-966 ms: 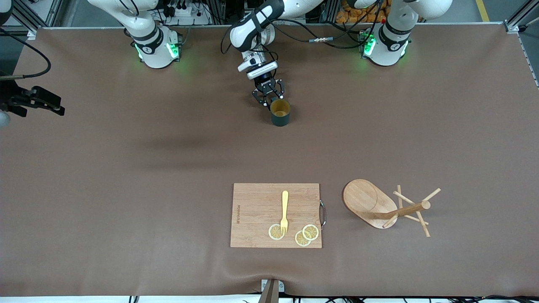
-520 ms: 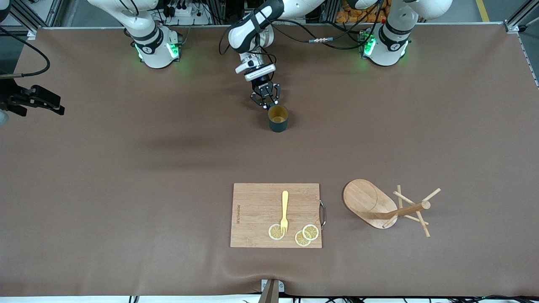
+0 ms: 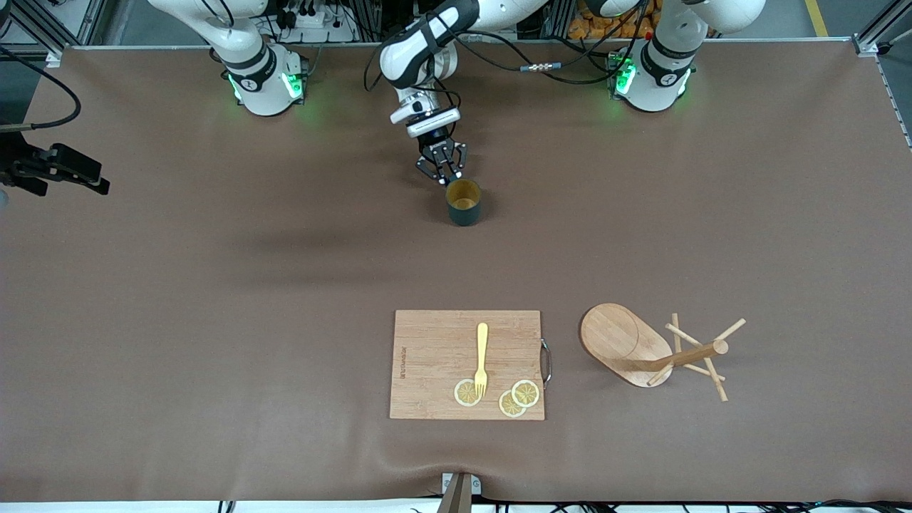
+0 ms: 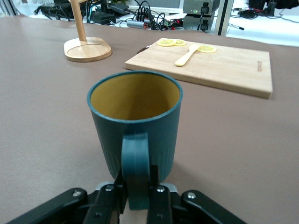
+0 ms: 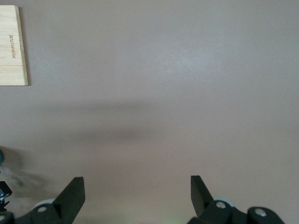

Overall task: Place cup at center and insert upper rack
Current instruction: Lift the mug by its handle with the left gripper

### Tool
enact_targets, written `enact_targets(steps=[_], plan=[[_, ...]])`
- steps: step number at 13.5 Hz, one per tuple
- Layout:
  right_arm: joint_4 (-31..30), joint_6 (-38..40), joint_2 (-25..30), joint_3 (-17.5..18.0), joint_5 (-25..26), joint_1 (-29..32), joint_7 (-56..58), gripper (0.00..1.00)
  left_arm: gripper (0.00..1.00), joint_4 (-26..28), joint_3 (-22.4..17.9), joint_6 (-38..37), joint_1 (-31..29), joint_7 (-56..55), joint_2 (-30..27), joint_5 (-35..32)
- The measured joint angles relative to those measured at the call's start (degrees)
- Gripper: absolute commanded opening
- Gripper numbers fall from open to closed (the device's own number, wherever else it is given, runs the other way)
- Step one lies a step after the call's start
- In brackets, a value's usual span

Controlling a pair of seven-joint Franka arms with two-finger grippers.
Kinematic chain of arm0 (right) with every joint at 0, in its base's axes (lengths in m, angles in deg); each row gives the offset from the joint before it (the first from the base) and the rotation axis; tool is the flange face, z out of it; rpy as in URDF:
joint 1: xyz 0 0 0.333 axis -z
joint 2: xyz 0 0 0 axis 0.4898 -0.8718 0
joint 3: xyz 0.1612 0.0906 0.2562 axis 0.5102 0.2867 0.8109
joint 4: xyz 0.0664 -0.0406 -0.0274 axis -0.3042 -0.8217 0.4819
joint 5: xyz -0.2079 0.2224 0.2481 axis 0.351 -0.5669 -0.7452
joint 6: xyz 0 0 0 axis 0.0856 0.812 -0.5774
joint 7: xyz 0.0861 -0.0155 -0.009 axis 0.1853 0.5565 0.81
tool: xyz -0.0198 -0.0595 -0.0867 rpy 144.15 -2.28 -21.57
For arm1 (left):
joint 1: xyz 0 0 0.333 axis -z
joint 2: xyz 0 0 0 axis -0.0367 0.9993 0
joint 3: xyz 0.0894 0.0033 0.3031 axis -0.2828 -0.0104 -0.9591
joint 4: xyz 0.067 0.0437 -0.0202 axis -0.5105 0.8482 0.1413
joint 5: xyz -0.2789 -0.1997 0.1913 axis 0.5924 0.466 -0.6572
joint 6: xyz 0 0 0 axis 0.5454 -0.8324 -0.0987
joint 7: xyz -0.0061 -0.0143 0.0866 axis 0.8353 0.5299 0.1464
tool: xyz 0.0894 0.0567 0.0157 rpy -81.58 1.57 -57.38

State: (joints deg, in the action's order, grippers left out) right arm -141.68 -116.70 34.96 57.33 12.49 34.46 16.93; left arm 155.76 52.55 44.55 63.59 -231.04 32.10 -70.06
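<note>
The cup, dark teal with a mustard-yellow inside, stands upright on the brown table between the two arm bases. In the left wrist view the cup fills the middle, its handle turned toward the camera. My left gripper is shut on that handle, one finger on each side. The upper rack, a light wooden mug tree, stands on its oval base nearer the front camera, toward the left arm's end. My right gripper hangs open over bare table, holding nothing.
A rectangular wooden cutting board lies beside the rack's base, nearer the front camera than the cup. On it are a yellow fork and lemon slices. A corner of the board shows in the right wrist view.
The left gripper's fingers have closed on the cup's handle. Gripper and cup have shifted slightly toward the right arm's end. The right arm has not moved.
</note>
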Motion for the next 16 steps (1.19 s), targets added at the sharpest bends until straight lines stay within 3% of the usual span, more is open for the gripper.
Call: enact_targets(steps=[5,12,16], plan=[[0.3,0.1,0.0,0.0,0.0,0.0,0.0,1.0,0.0,-5.7,0.2,-0.1,-2.0,0.0,-2.8,5.7],[0.3,0.1,0.0,-0.4,0.0,0.8,-0.1,1.0,0.0,-12.1,2.1,2.8,-10.1,6.9,-10.8,18.5],[0.3,0.1,0.0,-0.4,0.0,1.8,-0.1,1.0,0.0,-12.8,2.1,7.5,-16.6,13.1,-15.7,27.9]])
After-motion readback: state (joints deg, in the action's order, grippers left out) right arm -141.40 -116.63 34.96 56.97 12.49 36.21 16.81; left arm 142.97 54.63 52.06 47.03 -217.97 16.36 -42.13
